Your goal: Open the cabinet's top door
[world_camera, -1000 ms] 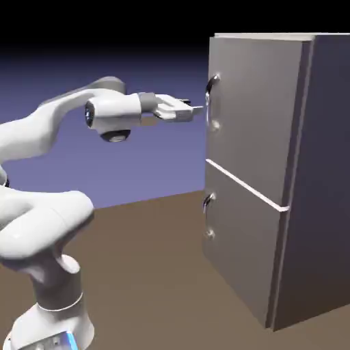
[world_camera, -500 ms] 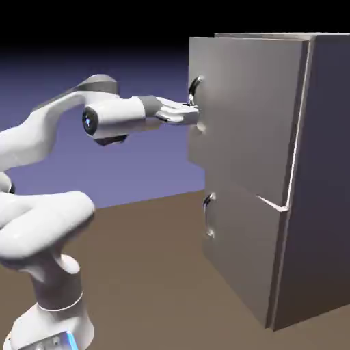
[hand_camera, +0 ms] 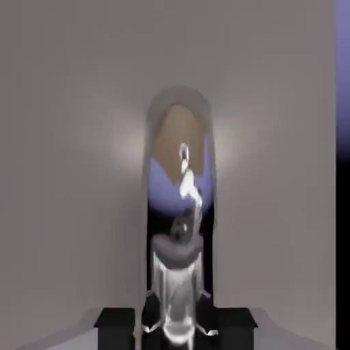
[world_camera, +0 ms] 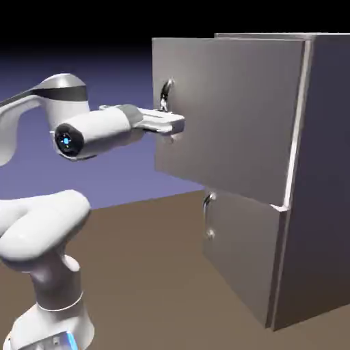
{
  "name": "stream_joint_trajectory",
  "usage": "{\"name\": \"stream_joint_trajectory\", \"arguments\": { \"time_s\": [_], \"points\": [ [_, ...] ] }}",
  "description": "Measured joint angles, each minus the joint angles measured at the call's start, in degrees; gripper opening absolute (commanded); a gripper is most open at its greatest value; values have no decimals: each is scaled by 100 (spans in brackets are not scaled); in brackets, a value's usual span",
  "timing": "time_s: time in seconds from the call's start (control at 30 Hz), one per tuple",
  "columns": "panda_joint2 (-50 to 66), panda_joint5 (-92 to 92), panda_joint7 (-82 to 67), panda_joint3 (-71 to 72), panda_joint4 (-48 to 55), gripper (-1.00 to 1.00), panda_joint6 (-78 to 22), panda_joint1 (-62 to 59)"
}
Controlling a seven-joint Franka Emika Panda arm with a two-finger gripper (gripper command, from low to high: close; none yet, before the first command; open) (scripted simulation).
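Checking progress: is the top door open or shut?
Open: the top door stands swung out from the cabinet, handle side out.

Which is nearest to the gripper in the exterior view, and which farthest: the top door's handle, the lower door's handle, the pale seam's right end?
1. Top door's handle, at the gripper.
2. Lower door's handle, below, rightward.
3. Pale seam's right end, farthest right.

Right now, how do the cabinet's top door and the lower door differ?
The top door is swung out from the cabinet; the lower door sits flush and shut. The top door is the taller panel. The gripper is at the top door's handle; the lower door's handle is untouched. Both are flat grey metal with silver handles.
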Motion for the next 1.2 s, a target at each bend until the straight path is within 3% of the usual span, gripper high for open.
{"name": "stream_joint_trajectory", "arguments": {
  "time_s": [0.57,1.2],
  "points": [
    [1830,-3112,-1210,-3530,748,-100,-2242,224],
    [5143,-5583,-2600,-7304,4215,-100,-5404,3487]
  ]
}}
